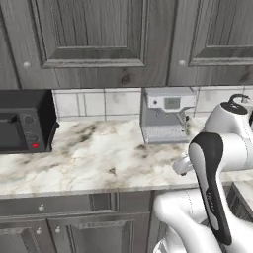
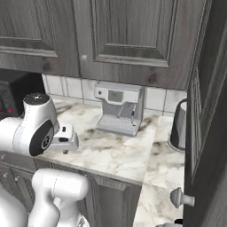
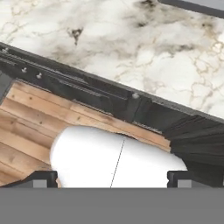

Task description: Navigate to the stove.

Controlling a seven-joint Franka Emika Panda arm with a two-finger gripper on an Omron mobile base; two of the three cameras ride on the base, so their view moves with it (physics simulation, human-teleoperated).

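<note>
The stove is out of view. I face a marble counter [image 1: 94, 158] under dark grey wall cabinets. My gripper [image 3: 111, 180] hangs over the counter's front edge and points down at the drawer fronts and the wooden floor. Its two dark fingertips [image 3: 41, 178] stand far apart with nothing between them, so it is open. The hand [image 1: 182, 165] sits at the counter's right part, in front of the coffee machine; in the right base view the hand [image 2: 66, 139] is at the left.
A black microwave [image 1: 22, 121] stands at the counter's left. A silver coffee machine [image 1: 165, 116] is against the tiled wall. A dark cylindrical pot [image 2: 179, 126] sits in the right corner. A tall cabinet door [image 2: 208, 133] with a round knob closes off the right side.
</note>
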